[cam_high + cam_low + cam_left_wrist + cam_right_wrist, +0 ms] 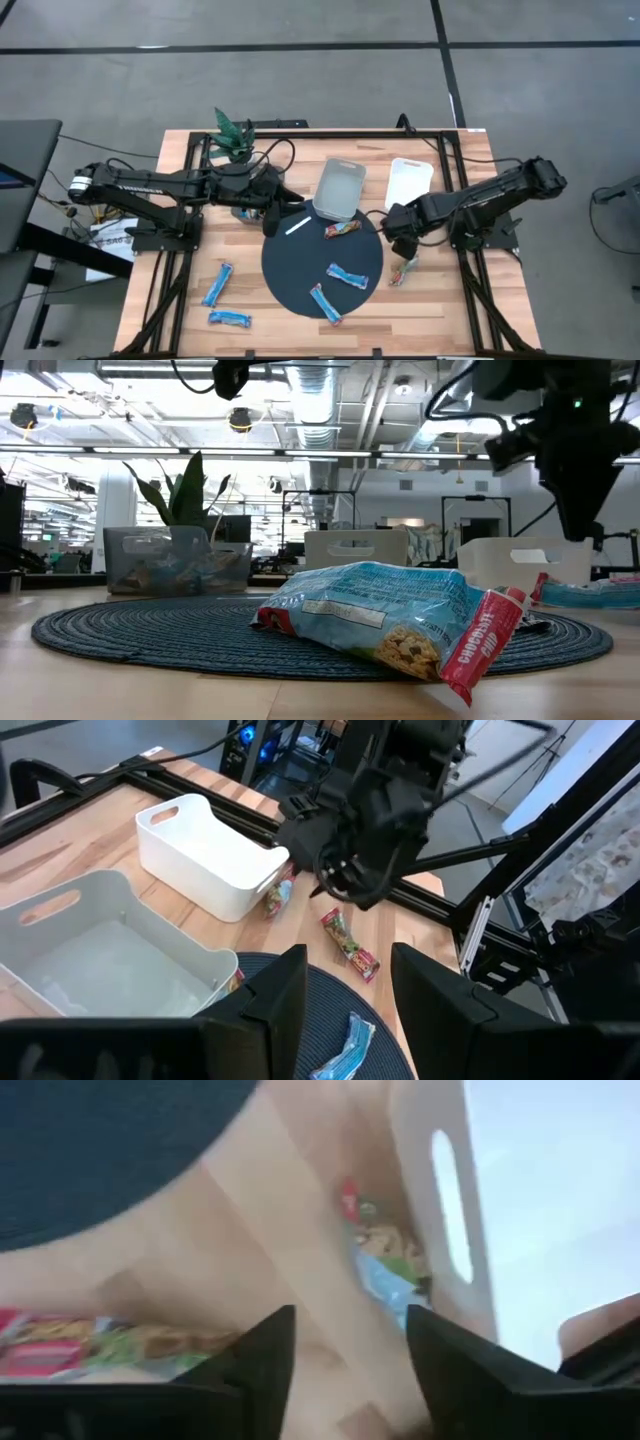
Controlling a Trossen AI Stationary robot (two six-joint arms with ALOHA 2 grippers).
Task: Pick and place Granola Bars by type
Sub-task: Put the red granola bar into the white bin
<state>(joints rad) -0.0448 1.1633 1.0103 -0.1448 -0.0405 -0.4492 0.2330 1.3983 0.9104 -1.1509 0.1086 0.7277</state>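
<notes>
Four blue granola bars show in the high view: two on the dark round mat (347, 275) (325, 303) and two on the wood to its left (218, 285) (228, 319). A multicoloured bar (342, 230) lies on the mat's far edge, another (403, 270) on the wood to its right. A third (277, 898) lies against the white bin's wall. My right gripper (400, 240) (350, 1340) hovers open above the wood between that bin and the mat. My left gripper (270, 215) (345, 990) is open near the mat's far left edge.
A clear bin (340, 188) and a white bin (408, 180) stand side by side beyond the mat. A thin white stick (298, 226) lies by the left gripper. A potted plant (232, 130) stands at the far left. Black frame rails run along the table's sides.
</notes>
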